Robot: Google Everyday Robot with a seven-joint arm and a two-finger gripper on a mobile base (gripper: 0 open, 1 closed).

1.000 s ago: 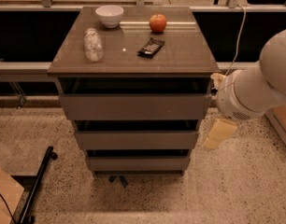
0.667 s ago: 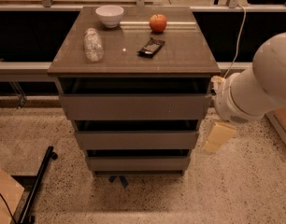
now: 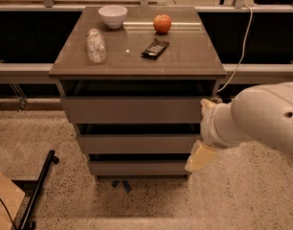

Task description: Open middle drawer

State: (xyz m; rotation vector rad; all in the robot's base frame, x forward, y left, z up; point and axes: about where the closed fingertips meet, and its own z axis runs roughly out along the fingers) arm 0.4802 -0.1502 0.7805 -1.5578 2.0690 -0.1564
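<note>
At 3 o'clock of the middle drawer (image 3: 137, 143), just beside its right end, hangs the gripper (image 3: 200, 156). It tilts toward 7 o'clock from the bulky white arm (image 3: 261, 116), which reaches in from 3 o'clock. It is fully open. The drawer is the cabinet's (image 3: 185, 56) second front down.

The gripper (image 3: 200, 156) hovers — just right of the middle drawer (image 3: 137, 143).

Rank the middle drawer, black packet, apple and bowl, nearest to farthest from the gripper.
The gripper hangs low at the right.
1. middle drawer, right beside it.
2. black packet, on top, centre.
3. apple, on top, back.
4. bowl, back left corner.
</note>
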